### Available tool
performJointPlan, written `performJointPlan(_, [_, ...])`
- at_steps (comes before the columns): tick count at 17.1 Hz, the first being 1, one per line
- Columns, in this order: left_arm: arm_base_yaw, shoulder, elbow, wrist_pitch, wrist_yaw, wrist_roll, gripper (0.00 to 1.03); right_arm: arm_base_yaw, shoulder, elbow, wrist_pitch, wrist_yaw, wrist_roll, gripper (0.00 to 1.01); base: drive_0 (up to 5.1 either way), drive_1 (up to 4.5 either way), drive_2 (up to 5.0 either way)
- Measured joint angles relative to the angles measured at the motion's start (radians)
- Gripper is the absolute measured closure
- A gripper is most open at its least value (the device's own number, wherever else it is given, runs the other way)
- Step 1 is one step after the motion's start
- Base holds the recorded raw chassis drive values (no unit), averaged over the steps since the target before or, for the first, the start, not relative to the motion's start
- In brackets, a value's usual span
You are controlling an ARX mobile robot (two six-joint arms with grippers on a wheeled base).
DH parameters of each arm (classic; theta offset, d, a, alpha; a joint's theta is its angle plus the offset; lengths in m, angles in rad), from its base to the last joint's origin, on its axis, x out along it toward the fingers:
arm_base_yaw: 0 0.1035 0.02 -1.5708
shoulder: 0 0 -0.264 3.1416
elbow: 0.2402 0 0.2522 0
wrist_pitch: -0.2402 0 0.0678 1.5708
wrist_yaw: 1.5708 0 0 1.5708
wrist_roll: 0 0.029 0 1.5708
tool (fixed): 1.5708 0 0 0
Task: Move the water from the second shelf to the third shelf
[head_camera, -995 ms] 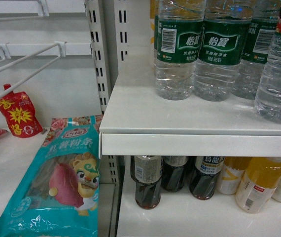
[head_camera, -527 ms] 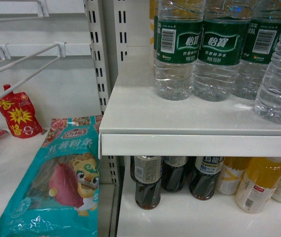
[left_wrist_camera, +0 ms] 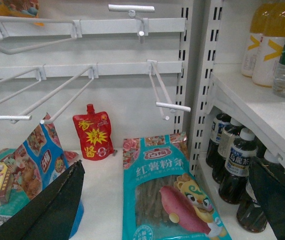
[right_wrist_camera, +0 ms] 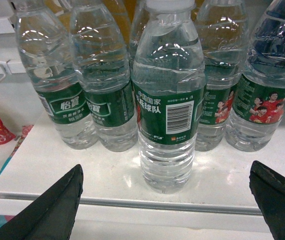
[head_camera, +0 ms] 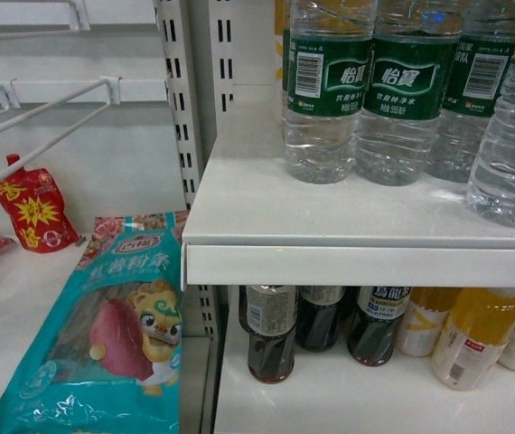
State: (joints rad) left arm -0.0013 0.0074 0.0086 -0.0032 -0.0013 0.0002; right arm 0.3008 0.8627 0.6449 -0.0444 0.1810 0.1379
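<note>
Several water bottles with dark green labels stand on the upper white shelf (head_camera: 330,217). One water bottle (right_wrist_camera: 167,100) stands alone nearest the shelf's front edge, barcode facing me; in the head view it is the bottle (head_camera: 510,154) at the right edge. My right gripper (right_wrist_camera: 166,170) is open, level with this bottle's base, its dark fingers (right_wrist_camera: 57,210) wide on either side and not touching it. My left gripper (left_wrist_camera: 166,165) is open and holds nothing, low over the left bay. Neither gripper shows in the head view.
Below the water shelf stand dark tea bottles (head_camera: 271,334) and yellow juice bottles (head_camera: 474,339). The left bay holds a teal noodle bag (head_camera: 117,334), a red sauce pouch (head_camera: 33,212), snack packs (left_wrist_camera: 30,155) and white peg hooks (head_camera: 50,104) jutting forward. A slotted upright (head_camera: 178,99) divides the bays.
At the head view's right edge the front water bottle has shifted a little and a dark shape above it is gone. Nothing else moved.
</note>
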Motion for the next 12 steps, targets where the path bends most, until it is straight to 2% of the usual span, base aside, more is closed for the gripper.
performJointPlan(2, [0.000, 0.000, 0.000, 0.000, 0.000, 0.000, 0.05, 0.015, -0.099, -0.017, -0.063, 0.016, 0.001, 0.03, 0.0, 0.00, 0.0])
performJointPlan(3, [0.000, 0.000, 0.000, 0.000, 0.000, 0.000, 0.05, 0.032, -0.161, -0.059, 0.011, 0.063, -0.014, 0.06, 0.0, 0.00, 0.0])
performJointPlan(4, [0.000, 0.000, 0.000, 0.000, 0.000, 0.000, 0.05, 0.022, -0.254, -0.151, 0.142, 0.108, -0.064, 0.19, 0.0, 0.00, 0.0])
performJointPlan(5, [0.000, 0.000, 0.000, 0.000, 0.000, 0.000, 0.05, -0.022, -0.344, -0.224, 0.141, 0.090, -0.094, 0.30, 0.0, 0.00, 0.0])
performJointPlan(6, [0.000, 0.000, 0.000, 0.000, 0.001, 0.000, 0.05, -0.089, -0.431, -0.294, 0.103, 0.039, -0.111, 0.43, 0.0, 0.00, 0.0])
performJointPlan(7, [0.000, 0.000, 0.000, 0.000, 0.001, 0.000, 0.05, -0.165, -0.495, -0.344, 0.087, -0.037, -0.118, 0.56, 0.0, 0.00, 0.0])
performJointPlan(8, [0.000, 0.000, 0.000, 0.000, 0.001, 0.000, 0.05, -0.259, -0.537, -0.380, 0.111, -0.138, -0.127, 0.67, 0.0, 0.00, 0.0])
performJointPlan(9, [0.000, 0.000, 0.000, 0.000, 0.000, 0.000, 0.05, -0.310, -0.557, -0.417, 0.150, -0.160, -0.130, 0.80, 0.0, 0.00, 0.0])
performJointPlan(10, [0.000, 0.000, 0.000, 0.000, 0.001, 0.000, 0.05, -0.306, -0.573, -0.455, 0.147, -0.179, -0.131, 0.93, 0.0, 0.00, 0.0])
performJointPlan(11, [0.000, 0.000, 0.000, 0.000, 0.000, 0.000, 0.05, -0.301, -0.585, -0.483, 0.146, -0.182, -0.135, 0.99, 0.0, 0.00, 0.0])
performJointPlan(12, [0.000, 0.000, 0.000, 0.000, 0.000, 0.000, 0.05, -0.301, -0.604, -0.503, 0.149, -0.181, -0.135, 0.99, 0.0, 0.00, 0.0])
